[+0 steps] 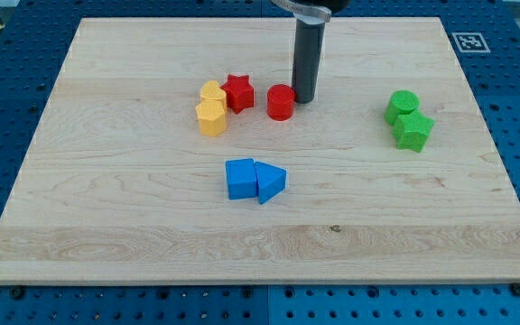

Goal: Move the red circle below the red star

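My tip (304, 98) rests on the wooden board (134, 208), touching or almost touching the right side of the red circle (280, 102); I cannot tell which. It is a bare rod with nothing clamped on it, and its upper end is cut off by the view's top.

The red circle stands in the upper middle of the board, just right of the red star (238, 92), with a small gap between them. The star touches a yellow block (211, 91) on its left, whose shape is hard to make out, and a yellow hexagon (210, 117) sits right below that. Together the yellow pair crowds the star's left side.

Toward the view's bottom lie a blue square (240, 178) and a blue triangle (271, 181), touching. Well apart at the view's right, a green circle (403, 105) touches a green block (413, 131) of unclear shape.

The red circle is a short, smooth cylinder, standing upright.
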{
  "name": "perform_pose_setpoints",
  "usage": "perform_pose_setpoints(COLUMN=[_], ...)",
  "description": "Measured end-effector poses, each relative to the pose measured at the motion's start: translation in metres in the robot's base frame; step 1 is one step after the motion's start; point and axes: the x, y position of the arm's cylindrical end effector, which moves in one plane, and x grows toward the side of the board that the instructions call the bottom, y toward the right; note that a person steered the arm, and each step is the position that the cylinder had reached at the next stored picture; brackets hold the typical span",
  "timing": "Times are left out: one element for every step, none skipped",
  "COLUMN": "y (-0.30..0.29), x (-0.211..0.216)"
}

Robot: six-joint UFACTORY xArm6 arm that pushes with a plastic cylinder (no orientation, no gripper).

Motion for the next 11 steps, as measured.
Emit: perform_pose_setpoints(y=[-0.023,-0.036,-0.038,-0.046,-0.053,-0.053,-0.053,-0.053,-0.053,-0.051,-0.051], x=[0.0,0.001,0.006,0.012,0.013,0.013,0.013,0.018,0.031,0.043,0.059])
